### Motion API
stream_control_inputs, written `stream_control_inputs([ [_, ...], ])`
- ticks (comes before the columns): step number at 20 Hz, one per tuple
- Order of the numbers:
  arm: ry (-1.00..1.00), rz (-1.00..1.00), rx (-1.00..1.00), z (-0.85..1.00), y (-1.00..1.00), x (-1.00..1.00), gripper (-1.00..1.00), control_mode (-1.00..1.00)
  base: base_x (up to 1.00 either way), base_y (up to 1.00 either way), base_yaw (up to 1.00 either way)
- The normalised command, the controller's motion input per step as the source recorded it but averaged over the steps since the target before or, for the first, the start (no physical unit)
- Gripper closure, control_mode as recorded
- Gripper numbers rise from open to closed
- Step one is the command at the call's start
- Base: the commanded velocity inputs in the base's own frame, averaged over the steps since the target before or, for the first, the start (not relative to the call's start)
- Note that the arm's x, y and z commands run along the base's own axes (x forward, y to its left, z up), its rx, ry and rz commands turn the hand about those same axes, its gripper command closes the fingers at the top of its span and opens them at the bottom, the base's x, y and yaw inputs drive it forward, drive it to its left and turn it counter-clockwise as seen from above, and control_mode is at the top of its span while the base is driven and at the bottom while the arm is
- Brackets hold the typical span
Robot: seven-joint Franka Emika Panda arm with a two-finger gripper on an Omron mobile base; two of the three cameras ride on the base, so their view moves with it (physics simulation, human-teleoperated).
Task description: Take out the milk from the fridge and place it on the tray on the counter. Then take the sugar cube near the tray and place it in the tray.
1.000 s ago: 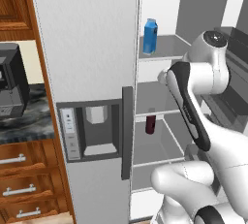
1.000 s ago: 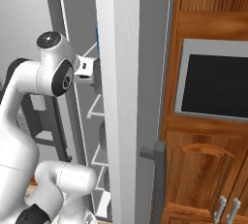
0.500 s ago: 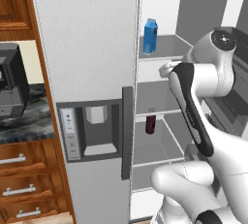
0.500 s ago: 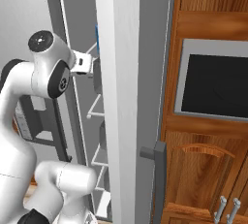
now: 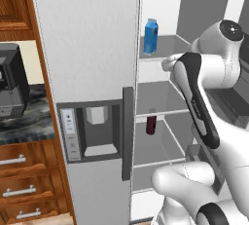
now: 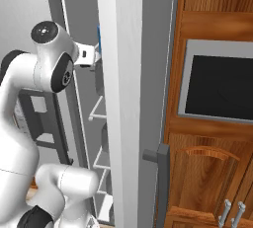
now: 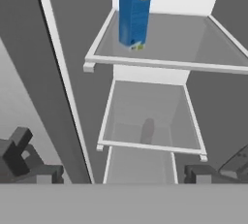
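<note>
The milk (image 5: 151, 36) is standing on the open fridge's (image 5: 92, 63) upper shelf (image 7: 193, 39), its top cut off in the hand view. The claw's (image 7: 121, 169) 2 fingertips are spreading wide, holding nothing. A marble bench (image 5: 29, 117) is showing at left.

The fridge (image 5: 92, 48) has a smooth, matt pale grey skin, like painted metal, with a darker matt handle (image 5: 127, 134). Its shelves (image 7: 164, 39) look like smooth grey panes framed in white plastic. The milk (image 5: 151, 36) is a flat blue carton, paper-like, without shine. The bottle (image 5: 151, 124) is dark red and dull. The drawers (image 5: 29, 180) are reddish-brown wood with visible grain and a light sheen, carrying brushed metal pulls. The tabletop (image 5: 26, 121) is veined black stone, polished. The fingers (image 7: 29, 162) look like matt dark plastic.
</note>
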Motion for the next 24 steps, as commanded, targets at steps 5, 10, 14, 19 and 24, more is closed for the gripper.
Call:
stream_control_inputs([
  [5,-0.01,0.03,0.00,0.15,-0.10,0.12,-1.00,-1.00,0.00,0.00,0.00],
  [10,-0.01,0.00,0.00,0.17,-0.13,0.17,-1.00,-1.00,0.00,0.00,0.00],
  [14,-0.04,0.06,0.00,0.23,-0.09,0.06,-1.00,-1.00,0.00,0.00,0.00],
  [19,-0.11,0.10,0.00,0.24,-0.06,0.04,-1.00,-1.00,0.00,0.00,0.00],
  [24,-0.19,0.11,0.00,0.22,0.00,0.07,-1.00,-1.00,0.00,0.00,0.00],
])
